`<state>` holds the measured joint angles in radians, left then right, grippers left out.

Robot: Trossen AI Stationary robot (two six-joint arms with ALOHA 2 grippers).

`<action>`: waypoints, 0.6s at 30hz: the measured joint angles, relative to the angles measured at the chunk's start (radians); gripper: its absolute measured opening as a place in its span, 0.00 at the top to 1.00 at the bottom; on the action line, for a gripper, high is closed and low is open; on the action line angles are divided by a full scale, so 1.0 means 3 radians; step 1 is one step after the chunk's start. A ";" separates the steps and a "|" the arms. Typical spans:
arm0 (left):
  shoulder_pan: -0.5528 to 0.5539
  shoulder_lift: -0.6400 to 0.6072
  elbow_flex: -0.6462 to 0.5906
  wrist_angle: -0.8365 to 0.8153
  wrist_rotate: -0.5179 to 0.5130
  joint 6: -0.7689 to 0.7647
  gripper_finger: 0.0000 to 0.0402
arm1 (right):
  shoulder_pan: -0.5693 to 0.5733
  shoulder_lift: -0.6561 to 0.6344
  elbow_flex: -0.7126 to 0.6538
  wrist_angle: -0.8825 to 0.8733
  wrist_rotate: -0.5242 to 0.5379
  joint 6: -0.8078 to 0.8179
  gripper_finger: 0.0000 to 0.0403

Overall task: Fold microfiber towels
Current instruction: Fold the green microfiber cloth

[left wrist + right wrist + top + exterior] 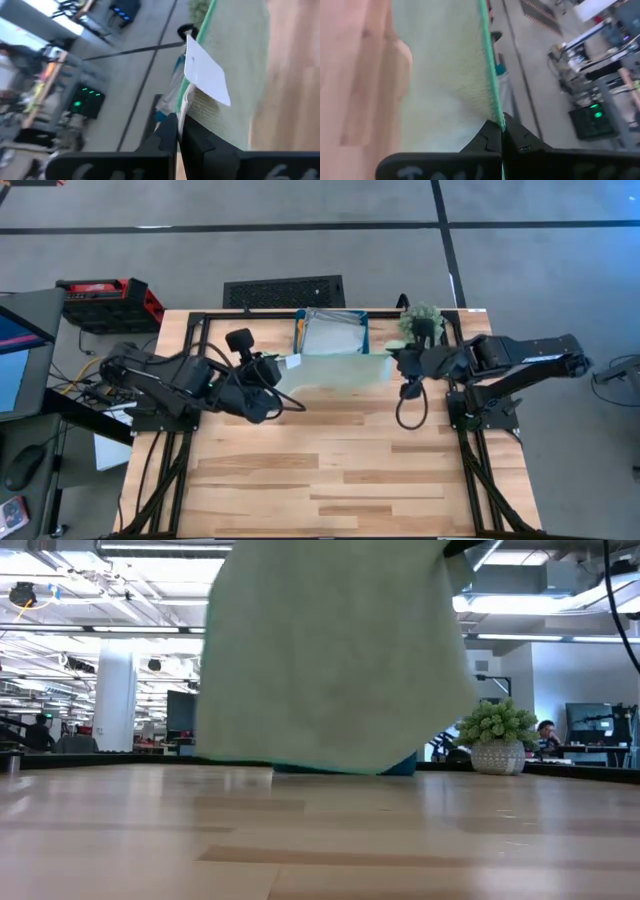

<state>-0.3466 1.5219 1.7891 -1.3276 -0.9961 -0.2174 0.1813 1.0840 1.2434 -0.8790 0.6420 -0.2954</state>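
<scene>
Left gripper (178,131) and right gripper (501,131) each pinch a corner of the light green towel (335,370). The left wrist view shows its blank white tag (206,76), upper centre.

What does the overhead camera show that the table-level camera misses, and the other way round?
Only the high view shows both arms: the left gripper and right gripper each shut on a corner of the light green towel, plus folded cloths in the teal tray. Only the low view shows the towel's hem clear of the table. Both show the potted plant.
</scene>
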 joint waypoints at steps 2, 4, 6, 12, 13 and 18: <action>0.0000 -0.0001 0.0049 0.0002 0.0193 0.0045 1.00 | 0.0082 0.0000 -0.0001 -0.0171 -0.0007 0.0202 0.98; -0.0001 0.0006 0.0049 -0.0050 0.0444 0.0022 1.00 | 0.0157 0.0010 0.0000 -0.0334 -0.0036 0.0398 0.98; -0.0013 0.0009 0.0019 -0.0129 0.0645 -0.0056 1.00 | 0.0230 0.0054 0.0000 -0.0453 -0.0045 0.0580 0.98; -0.0067 0.0037 -0.0012 -0.0216 0.0565 -0.0220 1.00 | 0.0421 0.0127 -0.0006 -0.0619 0.0020 0.0780 0.98; -0.0067 0.0036 -0.0011 -0.0204 0.0473 -0.0258 1.00 | 0.0434 0.0123 -0.0007 -0.0605 0.0113 0.0813 0.98; -0.0014 0.0036 -0.0011 -0.0207 0.0407 -0.0250 1.00 | 0.0430 0.0121 -0.0004 -0.0554 0.0587 0.0899 0.98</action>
<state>-0.3507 1.5326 1.7859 -1.3898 -0.8741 -0.2924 0.3103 1.1202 1.2423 -1.0453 0.8180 -0.0257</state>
